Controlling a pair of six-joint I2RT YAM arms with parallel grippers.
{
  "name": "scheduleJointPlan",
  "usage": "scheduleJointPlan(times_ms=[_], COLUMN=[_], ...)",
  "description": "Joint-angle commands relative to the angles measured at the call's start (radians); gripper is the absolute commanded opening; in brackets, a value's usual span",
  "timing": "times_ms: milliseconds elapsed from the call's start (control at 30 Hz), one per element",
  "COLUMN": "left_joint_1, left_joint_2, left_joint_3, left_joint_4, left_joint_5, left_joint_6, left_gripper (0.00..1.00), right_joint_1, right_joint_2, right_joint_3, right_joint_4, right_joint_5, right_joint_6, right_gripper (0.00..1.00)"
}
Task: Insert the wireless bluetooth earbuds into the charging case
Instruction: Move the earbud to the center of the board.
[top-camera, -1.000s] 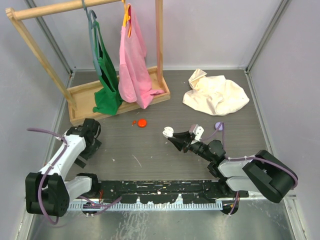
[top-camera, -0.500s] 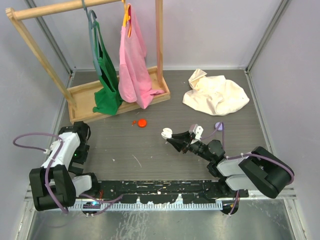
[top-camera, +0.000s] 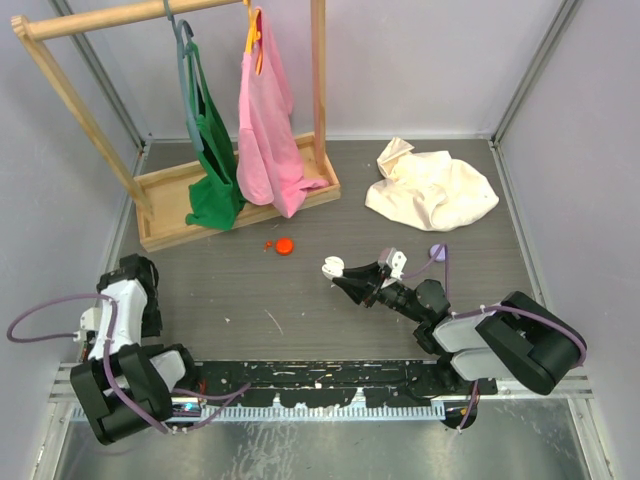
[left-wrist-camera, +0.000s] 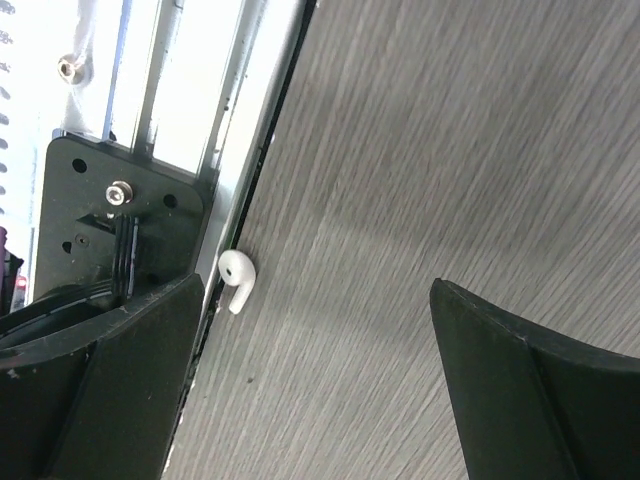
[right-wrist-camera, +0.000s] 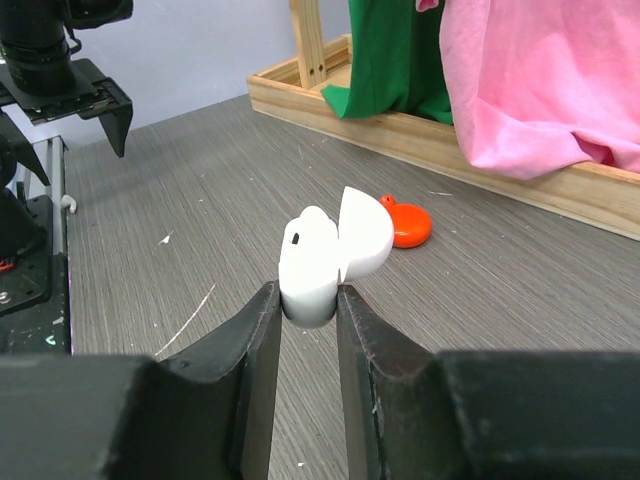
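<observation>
Small white short-stemmed plastic earbud (left-wrist-camera: 237, 275) lies against silver metal edge rail (left-wrist-camera: 180, 90); left gripper (left-wrist-camera: 315, 340) hovers just off rail, jaws wide, empty; right gripper (right-wrist-camera: 305, 300) clamps glossy white lid-open charging case (right-wrist-camera: 330, 250) well away from rail; risk: rail-side finger strikes rail, flicking earbud away.

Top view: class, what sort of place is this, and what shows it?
Likely a robot lab cell: the left arm and right arm are bolted to a rail, plain walls close it in, and the props are mixed: a clothes rack, a white case.
</observation>
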Motion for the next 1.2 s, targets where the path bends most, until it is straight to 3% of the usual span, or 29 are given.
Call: scheduleJointPlan(times_ms=[0, 267, 500, 600, 967, 1167], left_joint_1=[0.077, 0.086, 0.086, 0.086, 0.086, 0.086], left_joint_2=[-0.034, -0.005, -0.076, -0.086, 0.16, 0.199], left_joint_3=[-0.028, -0.026, -0.061, -0.067, 0.041, 0.065], left_joint_4=[0.001, 0.001, 0.008, 0.042, 0.018, 0.039], left_joint_5=[-0.011, -0.007, -0.019, -0.019, -0.008, 0.035], left_joint_6=[0.035, 0.013, -0.081, -0.04, 0.029, 0.045], left_gripper=[0.98, 0.98, 0.98, 0.98, 0.98, 0.98], right_joint_1=[0.004, 0.004, 0.004, 0.004, 0.004, 0.005], right_joint_2=[-0.016, -0.024, -0.027, -0.026, -0.029, -0.03], right_joint_3=[0.021, 0.017, 0.014, 0.014, 0.011, 0.01], right_joint_4=[0.099, 0.099, 0.099, 0.099, 0.097, 0.097], right_joint_5=[0.001, 0.009, 0.02, 0.024, 0.039, 0.046], right_joint_6=[0.002, 0.005, 0.001, 0.002, -0.003, -0.002], right_gripper=[0.08, 0.08, 0.08, 0.08, 0.08, 0.08])
